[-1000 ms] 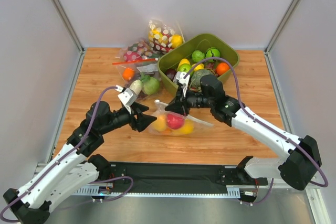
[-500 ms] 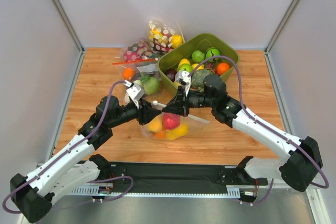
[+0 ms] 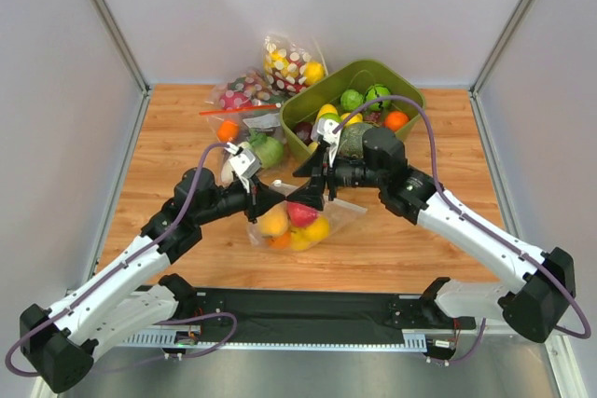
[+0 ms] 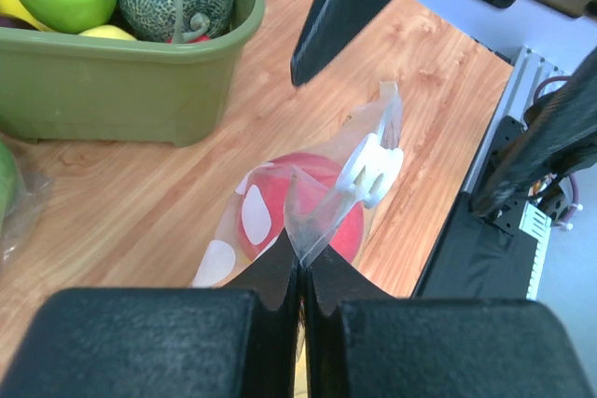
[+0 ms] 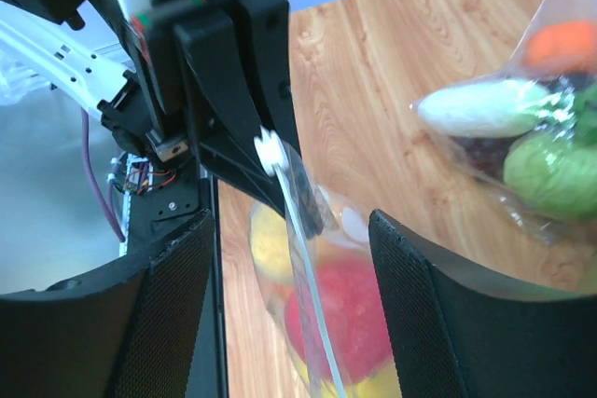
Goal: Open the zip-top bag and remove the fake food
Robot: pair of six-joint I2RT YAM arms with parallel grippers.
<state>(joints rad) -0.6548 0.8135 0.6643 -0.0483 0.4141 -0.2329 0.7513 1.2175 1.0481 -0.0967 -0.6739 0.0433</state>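
The left gripper (image 4: 299,263) is clamped on the upper edge of the zip-top bag (image 4: 244,221), jaws pressed together on the plastic. The right gripper (image 5: 284,249) has its fingers apart, with the zip strip passing between them. The bag is at the centre of the table (image 3: 457,146), near the green bin (image 4: 112,81), and holds the fake food (image 3: 297,221).
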